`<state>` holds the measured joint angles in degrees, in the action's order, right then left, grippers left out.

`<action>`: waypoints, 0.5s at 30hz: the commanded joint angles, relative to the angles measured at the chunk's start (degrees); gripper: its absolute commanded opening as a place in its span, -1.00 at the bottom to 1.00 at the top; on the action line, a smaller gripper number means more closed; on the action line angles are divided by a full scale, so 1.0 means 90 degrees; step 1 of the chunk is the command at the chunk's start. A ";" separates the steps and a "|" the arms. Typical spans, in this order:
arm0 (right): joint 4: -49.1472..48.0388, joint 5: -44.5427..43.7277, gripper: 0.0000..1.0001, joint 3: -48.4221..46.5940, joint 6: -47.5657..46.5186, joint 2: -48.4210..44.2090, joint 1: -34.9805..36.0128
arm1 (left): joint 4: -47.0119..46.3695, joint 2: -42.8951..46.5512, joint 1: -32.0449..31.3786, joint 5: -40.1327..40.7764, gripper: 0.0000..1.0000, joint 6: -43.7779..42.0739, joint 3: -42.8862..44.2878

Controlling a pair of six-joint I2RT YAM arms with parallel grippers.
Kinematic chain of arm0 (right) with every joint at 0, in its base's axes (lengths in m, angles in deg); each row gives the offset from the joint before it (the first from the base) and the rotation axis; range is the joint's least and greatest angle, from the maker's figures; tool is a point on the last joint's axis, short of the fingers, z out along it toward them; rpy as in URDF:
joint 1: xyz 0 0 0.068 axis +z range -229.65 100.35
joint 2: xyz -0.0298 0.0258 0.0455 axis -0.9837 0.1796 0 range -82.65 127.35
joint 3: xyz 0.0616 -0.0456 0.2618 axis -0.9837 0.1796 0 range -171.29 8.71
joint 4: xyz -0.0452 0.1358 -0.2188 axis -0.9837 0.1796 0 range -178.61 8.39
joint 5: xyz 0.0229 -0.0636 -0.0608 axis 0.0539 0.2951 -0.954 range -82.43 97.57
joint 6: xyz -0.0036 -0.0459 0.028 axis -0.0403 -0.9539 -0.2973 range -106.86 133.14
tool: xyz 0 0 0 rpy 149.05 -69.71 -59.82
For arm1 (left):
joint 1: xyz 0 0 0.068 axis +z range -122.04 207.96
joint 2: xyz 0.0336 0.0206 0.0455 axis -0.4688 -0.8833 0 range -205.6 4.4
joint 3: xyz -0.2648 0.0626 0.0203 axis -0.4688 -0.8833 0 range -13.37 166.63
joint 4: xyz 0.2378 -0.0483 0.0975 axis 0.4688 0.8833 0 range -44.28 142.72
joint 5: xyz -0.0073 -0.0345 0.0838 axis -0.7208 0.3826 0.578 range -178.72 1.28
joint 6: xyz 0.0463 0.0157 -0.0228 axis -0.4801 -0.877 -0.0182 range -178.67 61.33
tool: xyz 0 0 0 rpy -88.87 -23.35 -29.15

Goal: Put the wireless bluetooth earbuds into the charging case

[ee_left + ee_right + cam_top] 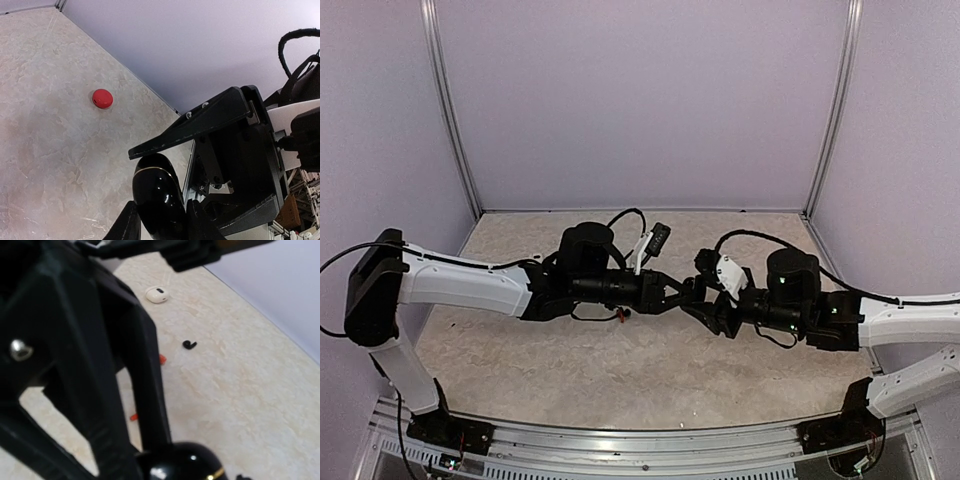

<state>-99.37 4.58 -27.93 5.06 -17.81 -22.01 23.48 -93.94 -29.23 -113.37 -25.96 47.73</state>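
At the near edge, a metal rail (640, 440) carries both arm bases, and past it the table (620, 370) lies bare across its front strip. The two arms meet nose to nose over the middle of the table. The left gripper (162, 222) has its fingers (127, 224) pressed against both sides of a glossy black case (155, 195) with a thin gold band. The right gripper (703, 303) grips the same case from the opposite side, one flat finger lying across its top. The case hangs clear of the surface between them.

Below and beyond the grippers, the loose pieces sit well apart on the table. Two red earbuds (162, 359) (133, 416) lie partly hidden behind the left gripper in the right wrist view. A black earbud (189, 344) lies on open table farther out, and a white case (157, 294) sits farther still, near the foot of a wall. A red case (102, 98) rests alone near a wall edge, with open table on every other side of it.

The surface is pale, marbled and matt. Lilac side walls (380, 150) and a back wall (640, 100) close in three sides, with slim metal posts (450, 110) in the far corners.
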 commanded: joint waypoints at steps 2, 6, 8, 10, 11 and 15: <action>-0.0129 -0.0153 0.04 -0.0069 -0.0018 -0.0255 0.0044 | 0.0332 -0.0068 -0.0032 0.0007 -0.50 -0.0226 0.0360; -0.0079 0.0015 0.26 0.0030 -0.0011 -0.0438 0.0050 | 0.0525 -0.0009 0.0063 -0.0012 -0.68 -0.0447 0.0396; 0.0082 0.0150 0.42 0.0053 0.0034 -0.0582 0.0047 | 0.0807 0.0085 0.0141 0.0015 -0.74 -0.0742 0.0447; 0.0280 0.0244 0.59 0.0089 0.0127 -0.0756 0.0044 | 0.1139 0.0205 0.0217 0.0031 -0.79 -0.1112 0.0492; 0.0361 0.0286 0.67 0.0117 0.0193 -0.0839 0.0040 | 0.1304 0.0263 0.0245 0.0060 -0.81 -0.1318 0.0503; 0.0624 0.0451 0.81 0.0203 0.0441 -0.1103 0.0030 | 0.1840 0.0587 0.0289 0.0337 -0.85 -0.2039 0.0439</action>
<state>-97.21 6.07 -27.32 6.42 -25.44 -22.01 33.95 -93.05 -27.07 -112.03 -35.34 50.66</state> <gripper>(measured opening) 0.887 0.255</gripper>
